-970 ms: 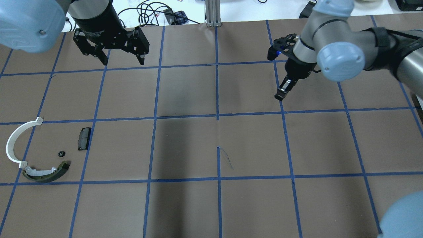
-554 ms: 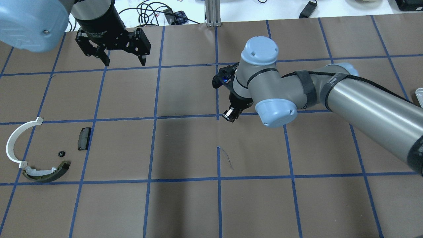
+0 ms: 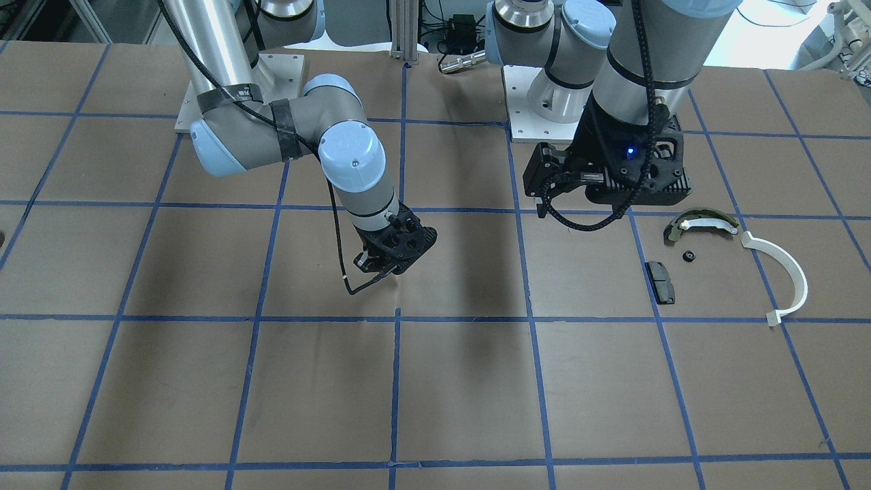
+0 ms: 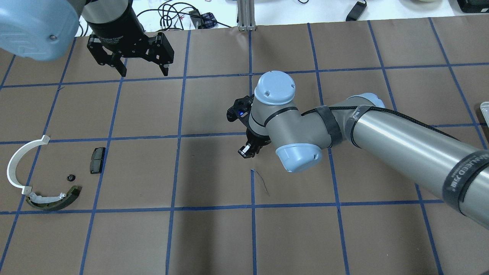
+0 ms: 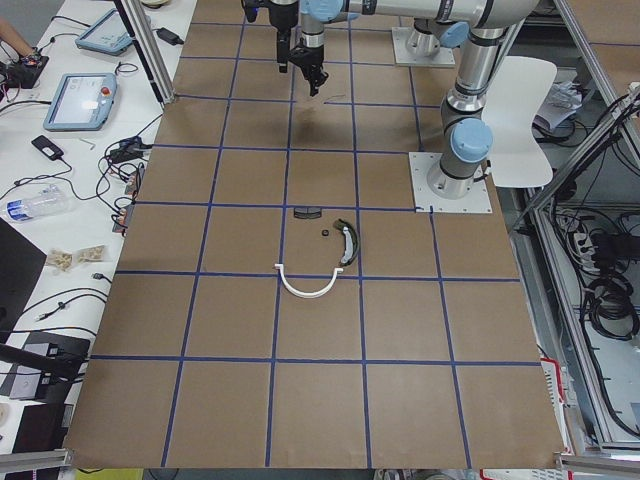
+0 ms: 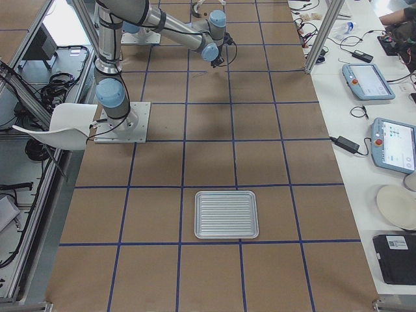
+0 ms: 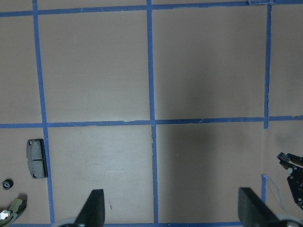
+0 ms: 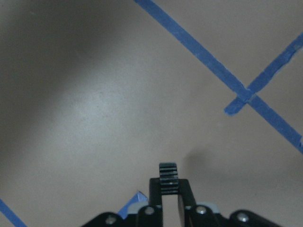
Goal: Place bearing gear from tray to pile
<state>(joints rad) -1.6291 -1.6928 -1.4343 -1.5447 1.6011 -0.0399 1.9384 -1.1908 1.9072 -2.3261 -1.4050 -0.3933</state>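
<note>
— Two fingertips are all that hold it. The right gripper point(image 4: 246, 151) is clamped on a small black toothed bearing gear point(image 8: 167, 176), which sits edge-on between the pads over the middle of the brown paper-covered table point(image 4: 214, 236).

— So it's off the ribbed metal tray point(image 6: 224, 214)?

— Yes, well apart from it, but also well short of the pile at the robot's left end. That pile is a large white half-ring strip point(image 4: 10, 168), an olive-and-white curved shoe point(image 4: 53, 205) and a small black rectangular pad point(image 4: 97, 160), with a small black round part point(image 4: 70, 177) among them.

— How should the carry go?

— I'd hold the wrist level, travel low, and come down on the bare patch beside the pad before letting go. If it's dropped from a height, a round toothed piece will likely roll or bounce.

— And the other arm?

— The left gripper point(image 4: 143, 71) hangs empty with its fingers spread, high above the table. The approach should pass clear of it.

— What does the gear look like?

— It's dark and squat, with fine parallel teeth. Only its top shows above the fingertips, so the bore is hidden.
</note>
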